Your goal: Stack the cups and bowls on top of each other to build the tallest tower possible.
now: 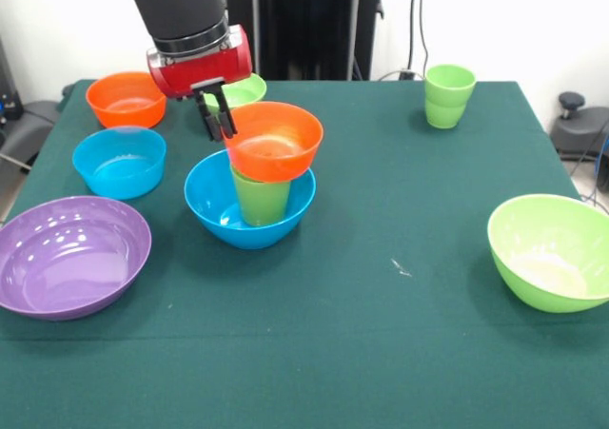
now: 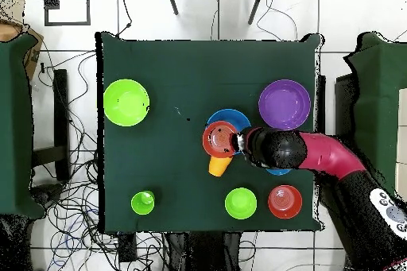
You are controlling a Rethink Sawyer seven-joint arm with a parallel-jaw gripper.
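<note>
Three pieces make up the tower (image 1: 259, 182) near the middle of the worktop (image 1: 400, 353): a blue bowl (image 1: 249, 201) at the bottom, a green cup (image 1: 260, 199) standing in it mouth up, and an orange bowl (image 1: 273, 142) set mouth up on the cup. In the front view, the claw (image 1: 218, 123) is seen just left of that orange bowl, at the height of its rim, with the fingers pointing down at a slight tilt. Contact with the rim cannot be told, but the claw is clenched. From the claw, the tower lies directly to the right in the front view. Its long axis is judged upright, though the top bowl seems tipped slightly toward the camera.

Spare pieces are spread around: a purple bowl (image 1: 71, 255), a light blue bowl (image 1: 119, 161) and a second orange bowl (image 1: 126, 98) on the left, a lime bowl (image 1: 242, 90) behind the arm, two nested green cups (image 1: 448, 95) far right, and a large lime bowl (image 1: 552, 251) at the right edge.
</note>
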